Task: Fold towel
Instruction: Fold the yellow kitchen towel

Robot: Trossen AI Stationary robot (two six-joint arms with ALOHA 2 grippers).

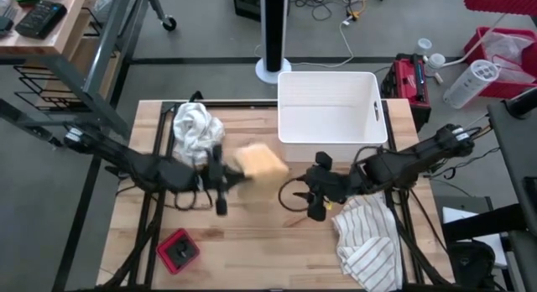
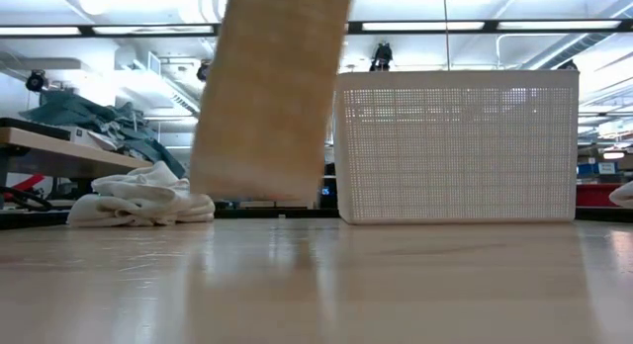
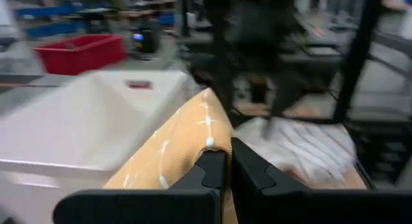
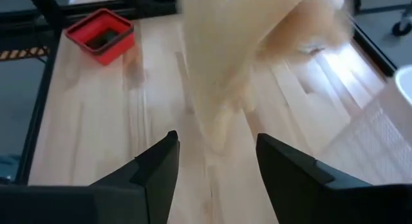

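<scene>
1. The left gripper (image 1: 225, 176) sits left of centre in the overhead picture, its two dark fingers (image 3: 215, 169) pressed together on a corner of an orange-tan towel (image 1: 260, 162).
2. The towel hangs lifted off the wooden table (image 1: 252, 242). In the table-level picture it shows as a tall tan strip (image 2: 269, 92) in the upper left-centre of the frame, with its lower edge above the tabletop.
3. The right gripper (image 1: 317, 191) is right of centre in the overhead picture, just beside the towel but apart from it. Its fingers (image 4: 158, 166) stand part open with nothing between them, and the towel (image 4: 251, 50) hangs ahead of them.
4. A white slatted basket (image 1: 372, 116) stands at the upper centre of the overhead picture, just behind the towel. In the table-level picture it fills the right half (image 2: 455, 146).
5. A crumpled white cloth (image 1: 195, 128) lies in the upper left part of the table, behind the left arm. It shows at the left of the table-level picture (image 2: 143, 198).
6. A white cloth with dark stripes (image 1: 369, 242) lies in the lower right of the overhead picture, under the right arm.
7. A small red tray (image 1: 178, 250) sits at the lower left of the table.
</scene>
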